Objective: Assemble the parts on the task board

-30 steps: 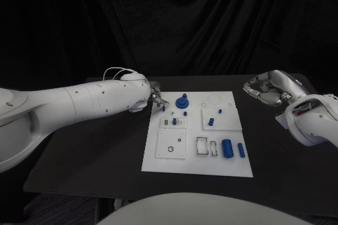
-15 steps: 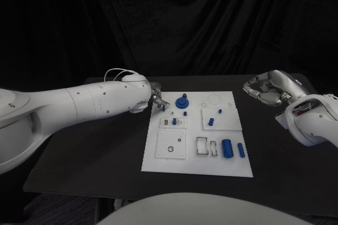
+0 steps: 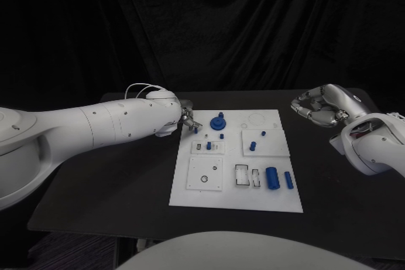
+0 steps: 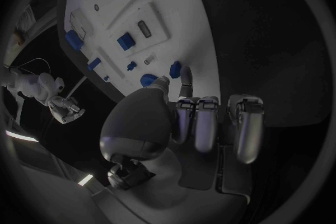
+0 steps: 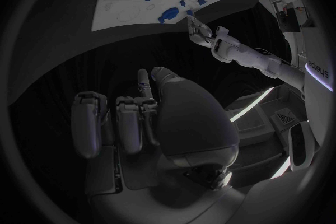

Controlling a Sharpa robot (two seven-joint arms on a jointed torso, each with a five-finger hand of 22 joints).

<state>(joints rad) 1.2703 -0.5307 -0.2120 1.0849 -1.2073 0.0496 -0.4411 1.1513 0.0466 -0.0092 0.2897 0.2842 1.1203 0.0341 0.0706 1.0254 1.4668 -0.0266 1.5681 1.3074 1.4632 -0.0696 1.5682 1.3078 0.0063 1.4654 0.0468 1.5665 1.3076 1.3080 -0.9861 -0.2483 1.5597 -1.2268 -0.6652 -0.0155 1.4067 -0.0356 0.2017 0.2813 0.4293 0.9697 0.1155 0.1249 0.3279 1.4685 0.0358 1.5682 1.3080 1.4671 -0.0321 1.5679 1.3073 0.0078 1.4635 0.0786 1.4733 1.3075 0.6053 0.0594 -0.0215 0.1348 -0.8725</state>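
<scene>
Left robot hand (image 3: pixel 186 119) at task board (image 3: pixel 238 188) 10 o'clock corner, reaching for small blue part (image 3: pixel 196 129) — prob. to seat it. Right robot hand (image 3: pixel 318 108) clenched, empty, off board at 2 o'clock — out of the way.

a robot lab or test bench, staged for recording: a black table (image 3: pixel 110 182) stands before black curtains (image 3: pixel 211 36) that close off the whole background, and a white task board (image 3: pixel 232 194) with cut-out recesses lies at the table's middle as the one fixture.
</scene>
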